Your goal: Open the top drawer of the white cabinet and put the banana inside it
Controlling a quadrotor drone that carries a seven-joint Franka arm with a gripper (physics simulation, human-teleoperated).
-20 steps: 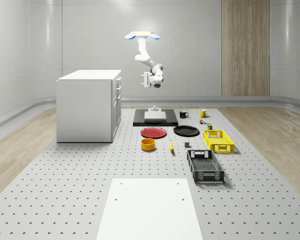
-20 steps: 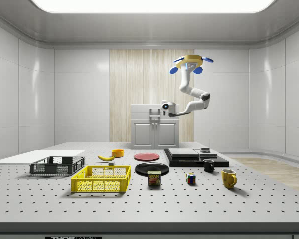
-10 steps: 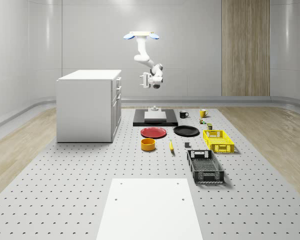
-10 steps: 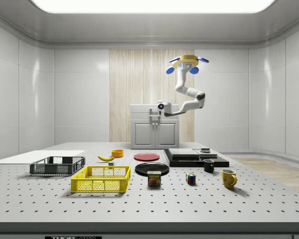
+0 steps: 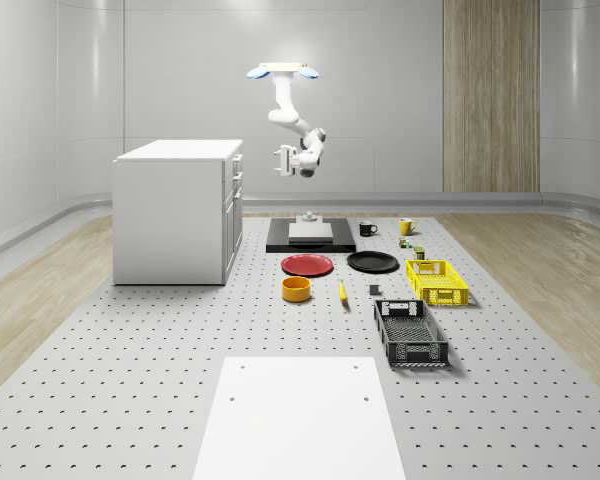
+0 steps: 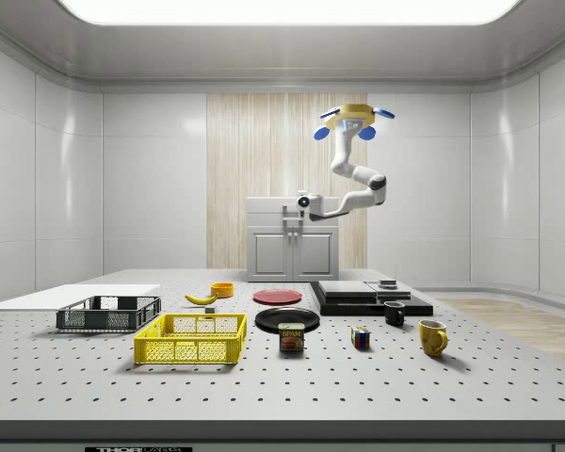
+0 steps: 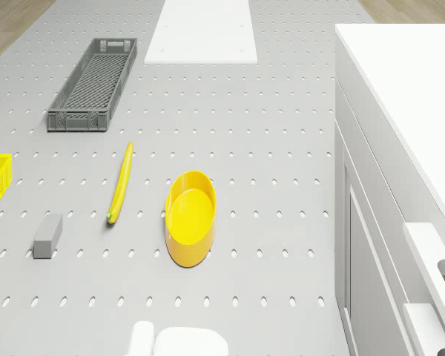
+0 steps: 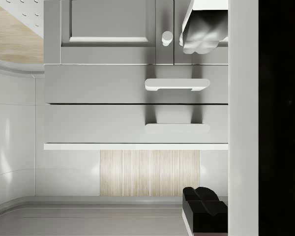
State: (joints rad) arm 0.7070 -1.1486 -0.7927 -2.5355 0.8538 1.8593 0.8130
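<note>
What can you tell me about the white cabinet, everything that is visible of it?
The white cabinet is a plain box with a flat overhanging top, standing upright on the perforated floor at the whole-scene view's left. Its front carries two stacked drawers, each with a white bar handle, above a pair of panelled doors with round knobs. Both drawers and doors look shut. The surface looks smooth and painted. Nothing rests on it. The gripper hangs in the air before the drawers, apart from them.

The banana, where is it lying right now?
The banana lies on the perforated table, in the whole-scene view just right of the orange bowl and left of the small grey block, in front of the black plate.
</note>
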